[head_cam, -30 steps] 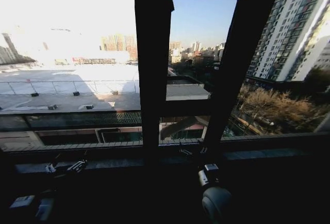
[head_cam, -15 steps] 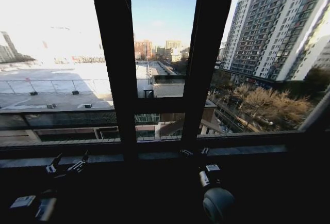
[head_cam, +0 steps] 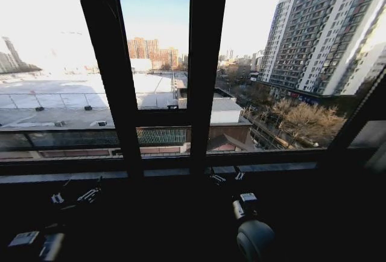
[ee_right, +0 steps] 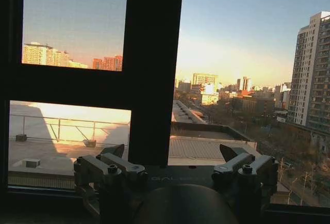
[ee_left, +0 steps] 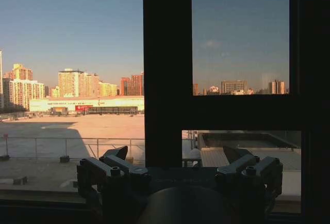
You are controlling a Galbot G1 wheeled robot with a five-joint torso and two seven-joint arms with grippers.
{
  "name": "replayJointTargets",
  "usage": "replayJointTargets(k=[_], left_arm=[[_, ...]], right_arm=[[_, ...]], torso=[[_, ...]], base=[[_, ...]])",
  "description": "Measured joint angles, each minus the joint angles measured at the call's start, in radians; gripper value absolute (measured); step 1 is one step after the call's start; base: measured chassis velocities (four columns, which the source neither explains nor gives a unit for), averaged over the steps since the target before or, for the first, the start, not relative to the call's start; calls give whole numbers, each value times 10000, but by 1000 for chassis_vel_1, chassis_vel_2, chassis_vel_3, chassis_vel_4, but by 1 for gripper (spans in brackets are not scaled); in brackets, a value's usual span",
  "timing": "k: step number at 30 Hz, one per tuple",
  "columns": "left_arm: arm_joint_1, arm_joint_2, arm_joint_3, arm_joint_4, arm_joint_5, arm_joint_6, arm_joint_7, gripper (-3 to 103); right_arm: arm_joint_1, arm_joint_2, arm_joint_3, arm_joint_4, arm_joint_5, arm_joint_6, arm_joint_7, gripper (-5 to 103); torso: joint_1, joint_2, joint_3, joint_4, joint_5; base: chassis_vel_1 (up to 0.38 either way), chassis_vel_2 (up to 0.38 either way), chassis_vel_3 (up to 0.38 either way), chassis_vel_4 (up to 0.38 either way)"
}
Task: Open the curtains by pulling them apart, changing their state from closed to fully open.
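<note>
Window glass fills the scene, bare and uncovered, with dark frame bars (head_cam: 205,69) across it. Nearest, the left tool (ee_left: 175,164) and right tool (ee_right: 172,163) hang low before the sill (head_cam: 157,176), jaws spread wide, holding nothing. No containers are visible. I cannot make out the curtains. Judged risk: a blind reach could strike the frame or glass. Beyond lie rooftops and towers.
</note>
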Motion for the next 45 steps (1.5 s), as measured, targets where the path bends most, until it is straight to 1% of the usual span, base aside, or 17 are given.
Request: replayJointTargets(k=[9, 11, 14, 17, 21, 23, 31, 33, 37, 41, 45], left_arm=[[14, -3, -24, 18, -1, -71, 1, 100], [8, -10, -24, 18, 0, -89, 1, 100], [10, -12, -23, 21, 0, -110, 1, 100], [23, -11, -24, 25, 0, -114, 3, 100], [20, -13, -25, 37, 1, -114, 3, 100], [21, -19, -27, 42, 3, -136, 3, 100], [62, -45, -64, 47, 3, -182, 3, 100], [88, -73, -76, 48, 3, -195, 3, 100], [121, -104, -77, 38, 1, -217, 3, 100], [147, -111, -79, -23, -22, -218, 4, 100], [157, -47, -107, -53, -165, -199, 2, 100]], right_arm=[[-56, -2, 50, 30, -30, 0, 10, 100], [-68, -1, 76, 31, -42, 0, 12, 100], [-97, 3, 99, 31, -73, 0, 12, 100], [-131, 19, 118, 31, -80, 2, 12, 100], [-137, 23, 152, 31, -82, 8, 10, 100], [-137, 23, 168, 27, -92, 14, -7, 100], [-128, 72, 130, -70, -248, 132, -52, 100], [-128, 73, 125, -94, -265, 156, -56, 100], [-105, 75, 141, -132, -266, 175, -54, 100], [-131, 116, 146, -140, -265, 192, -57, 100], [-184, 121, 174, -139, -228, 194, -136, 100]], torso=[[2, -1, 0, 1, 0], [1, 0, 0, 2, -5], [0, 0, -1, 1, -5], [2, -1, 1, 0, 4], [3, -1, 1, 2, -8], [-2, 1, -2, 1, -3], [-6, 5, -4, 2, -3], [-11, 11, -7, 6, -3], [-9, 4, -2, -6, -2], [16, -10, 7, 2, -1], [12, -8, 4, 2, -3]], base=[[15, -356, -6, 360], [120, -364, -124, 354], [231, -378, -245, 357], [308, -375, -292, 352], [297, -374, -295, 376], [330, -343, -313, 372], [330, -363, -314, 356], [102, -43, -151, 187], [17, 12, -89, 79], [-21, 23, 22, -36], [-31, 61, 34, -52]])
